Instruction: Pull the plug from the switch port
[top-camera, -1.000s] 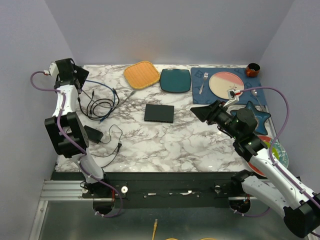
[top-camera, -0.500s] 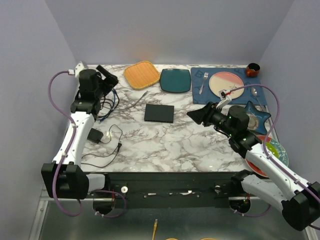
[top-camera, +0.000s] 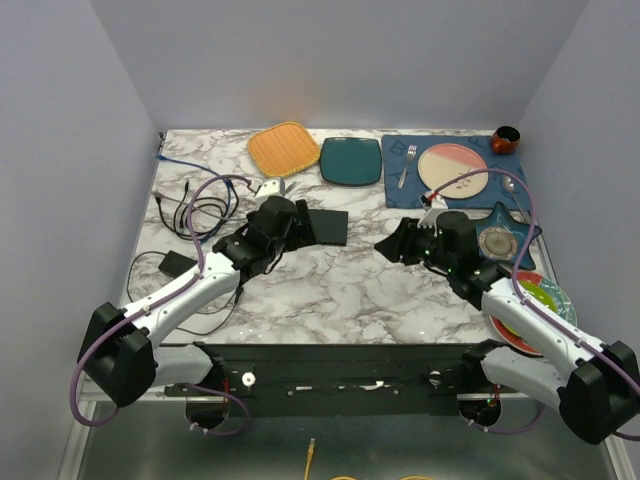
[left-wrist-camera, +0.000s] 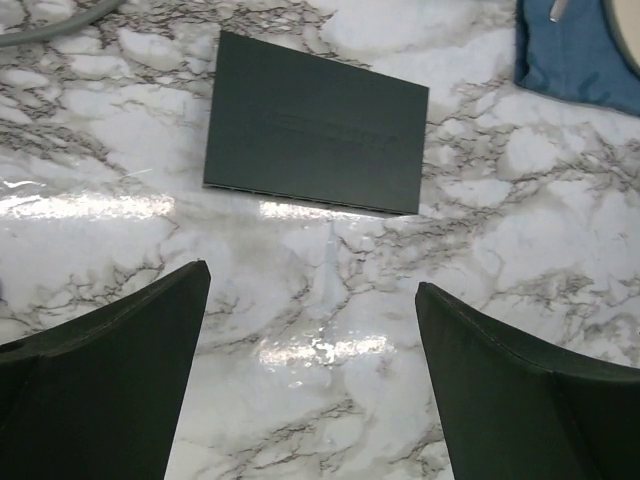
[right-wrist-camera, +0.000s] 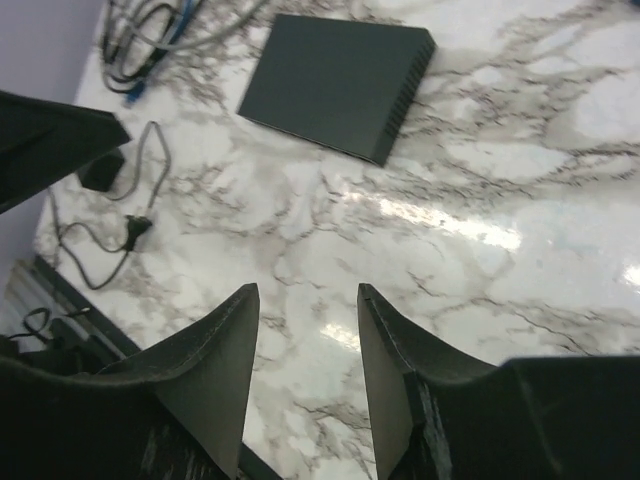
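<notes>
Both arms are converging on the switch (left-wrist-camera: 315, 135), lying flat mid-table. My left gripper (left-wrist-camera: 310, 280) is swinging in from the cables (top-camera: 200, 212), fingers wide; my right gripper (right-wrist-camera: 305, 290) is half-open. Both are empty, so I am approaching, not yet pulling.

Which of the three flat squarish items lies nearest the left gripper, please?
The matte-black switch, just ahead of the left gripper; the orange plate and teal plate sit farther back.

The left arm (top-camera: 180, 290) and right arm (top-camera: 520, 305) are seen stretched forward and angled inward. The left gripper (left-wrist-camera: 310, 280) is held with jaws spread wide. The right gripper (right-wrist-camera: 305, 295) is pointed leftward, jaws parted more narrowly, both empty.
</notes>
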